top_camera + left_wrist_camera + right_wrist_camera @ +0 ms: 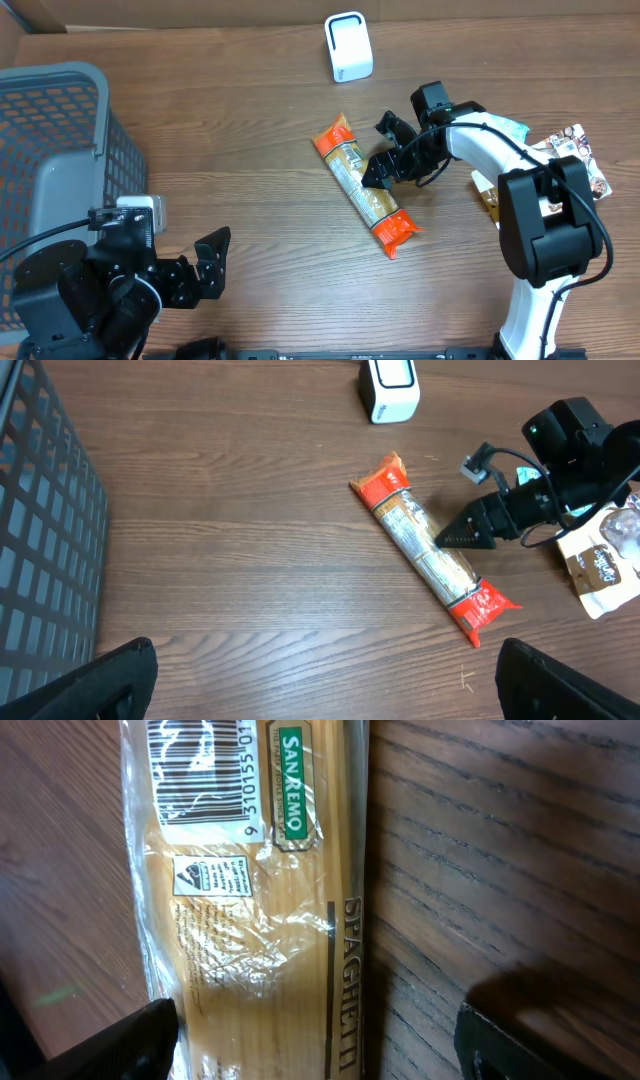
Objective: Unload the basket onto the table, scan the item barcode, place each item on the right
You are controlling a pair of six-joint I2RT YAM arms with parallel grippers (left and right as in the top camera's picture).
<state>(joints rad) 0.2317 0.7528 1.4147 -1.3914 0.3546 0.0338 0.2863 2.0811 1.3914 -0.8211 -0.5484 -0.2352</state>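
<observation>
Wooden table (250,120), spaghetti pack (362,183) diagonal.

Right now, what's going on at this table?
The right gripper hangs low over the spaghetti packet, which lies flat mid-table. Its jaws are open over the packet, not yet gripping. The packet's barcode faces up. The white scanner stands apart near the far edge. The left gripper sits open and idle beside the grey basket.

basket (115,150): grey mesh, far left of table | table (250,150): brown wood grain | pouches (575,145): a few printed packets, table's right edge, overlapping, partly hidden
</observation>
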